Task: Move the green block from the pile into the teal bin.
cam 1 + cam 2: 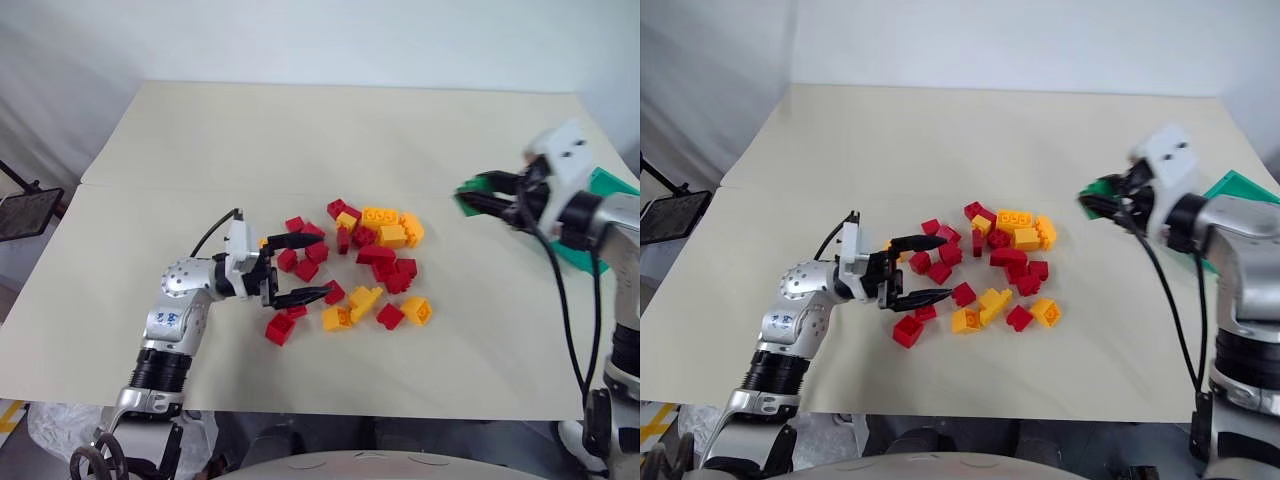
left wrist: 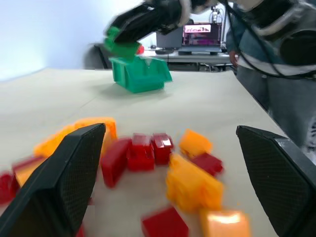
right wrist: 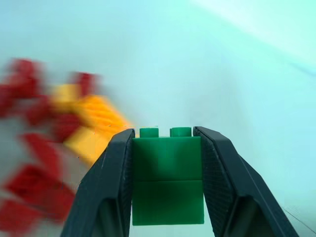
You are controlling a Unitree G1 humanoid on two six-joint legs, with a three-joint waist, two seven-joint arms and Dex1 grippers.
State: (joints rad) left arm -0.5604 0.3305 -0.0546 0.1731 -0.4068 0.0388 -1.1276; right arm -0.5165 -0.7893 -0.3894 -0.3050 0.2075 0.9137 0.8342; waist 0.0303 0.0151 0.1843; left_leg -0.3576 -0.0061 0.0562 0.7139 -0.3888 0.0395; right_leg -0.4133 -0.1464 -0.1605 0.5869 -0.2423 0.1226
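A: How were the right gripper's (image 3: 165, 148) fingers (image 3: 116, 173) found?

B: They were closed on the green block (image 3: 168, 180), which was clamped between them with its studs pointing away from the wrist. In the left eye view the block (image 1: 475, 190) was seen held above the table (image 1: 300, 140) at the right of the frame, just left of the teal bin (image 1: 600, 185), which was partly hidden behind the arm.

A: And the left gripper (image 1: 305, 268)?

B: Its fingers (image 1: 300, 240) were spread apart with nothing between them, and were pointed toward the frame's right, at the left edge of the pile (image 1: 365, 265).

A: Where was the pile seen?

B: Red and yellow-orange bricks were scattered at the centre of the table, well apart from the bin.
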